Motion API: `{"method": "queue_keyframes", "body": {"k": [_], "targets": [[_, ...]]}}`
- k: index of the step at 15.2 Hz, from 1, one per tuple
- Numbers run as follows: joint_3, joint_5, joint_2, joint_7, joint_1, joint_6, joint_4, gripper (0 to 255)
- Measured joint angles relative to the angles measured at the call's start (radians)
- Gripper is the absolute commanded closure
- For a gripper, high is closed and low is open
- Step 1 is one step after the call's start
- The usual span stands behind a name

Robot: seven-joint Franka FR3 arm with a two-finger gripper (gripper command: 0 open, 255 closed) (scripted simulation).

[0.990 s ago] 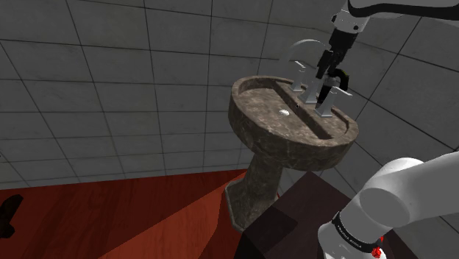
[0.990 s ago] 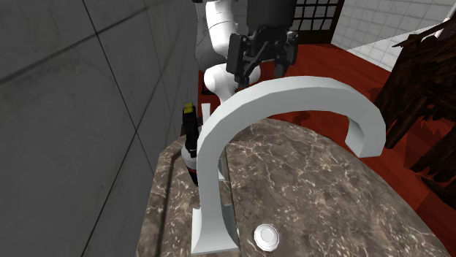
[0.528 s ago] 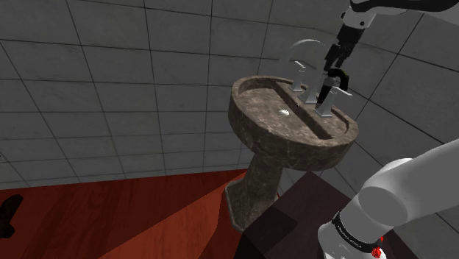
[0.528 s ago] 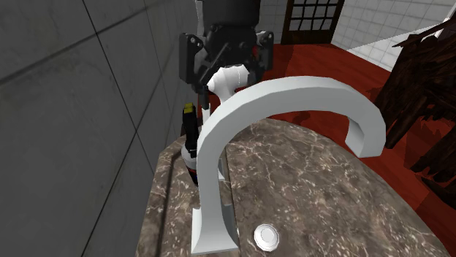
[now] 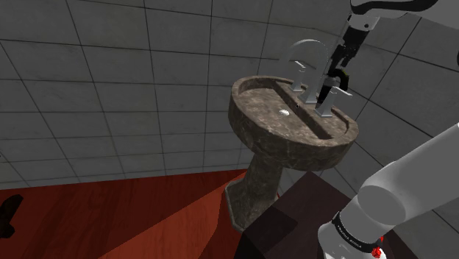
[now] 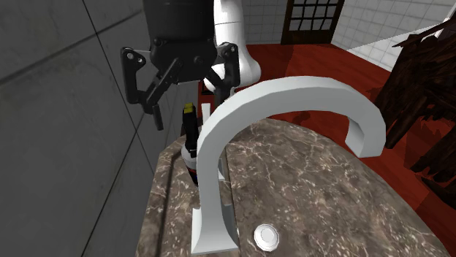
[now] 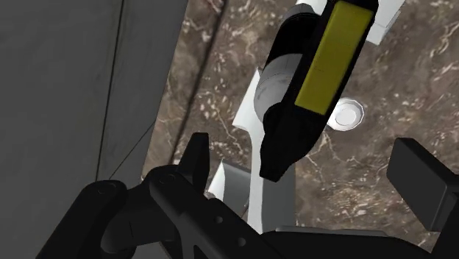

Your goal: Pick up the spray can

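The spray can is black with a yellow top and a pale band. It stands upright on the sink's back ledge by the wall, just behind the white faucet. My black gripper hangs open right above it, one finger on each side of the yellow cap and neither touching it. In the wrist view the spray can lies ahead of the gripper, between the spread fingers. In the shoulder view the gripper hovers over the rear of the sink.
The brown marbled pedestal sink stands against a grey tiled wall. The faucet arches over the basin and its drain. The wall is close beside the can. My stand sits on the red floor, with dark furniture further off.
The gripper has moved toward the wall, leftward in the second exterior view, from above the faucet to directly over the spray can. The can has not moved.
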Motion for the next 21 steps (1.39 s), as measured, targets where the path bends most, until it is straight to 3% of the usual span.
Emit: {"method": "queue_keyframes", "body": {"k": [5, 6, 16, 21], "targets": [[-0.002, -0.006, -0.009, 0.004, -0.003, 0.061, -0.07, 0], [-0.003, -0.006, -0.008, 0.004, -0.003, 0.067, -0.074, 255], [-0.002, -0.007, -0.017, 0.005, -0.004, 0.103, -0.081, 255], [-0.003, 0.001, 0.002, -0.002, -0.002, 0.021, -0.017, 255]]}}
